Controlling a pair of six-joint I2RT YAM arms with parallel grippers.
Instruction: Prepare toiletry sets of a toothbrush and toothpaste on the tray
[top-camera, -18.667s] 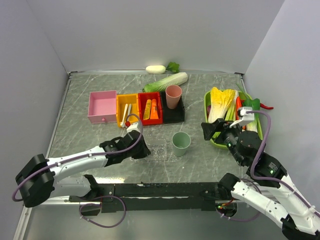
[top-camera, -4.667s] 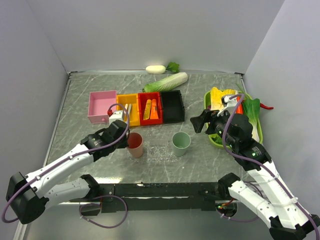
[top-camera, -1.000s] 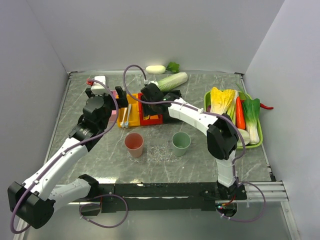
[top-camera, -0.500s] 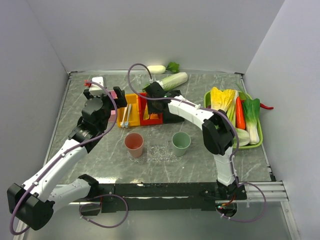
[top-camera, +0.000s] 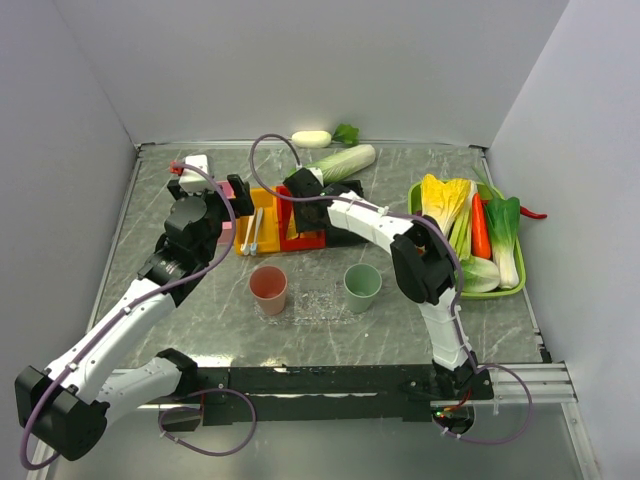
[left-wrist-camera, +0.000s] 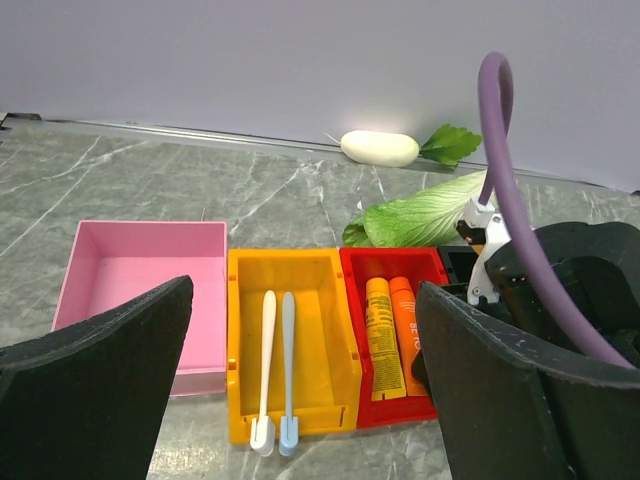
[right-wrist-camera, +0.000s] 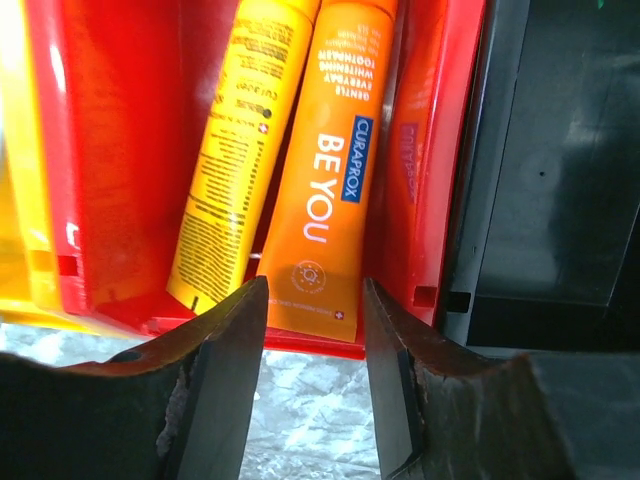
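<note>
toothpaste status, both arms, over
Left jaws wide, empty. Right jaws half open, flanking end of orange toothpaste in red bin, not lifted. Tray holds no set yet; nothing blocking the tube.

bright, even overhead light, faint soft shadows, sharp focus throughout.

"BE YOU" and "CURAPROX" on the orange toothpaste tube (right-wrist-camera: 325, 170)
</note>
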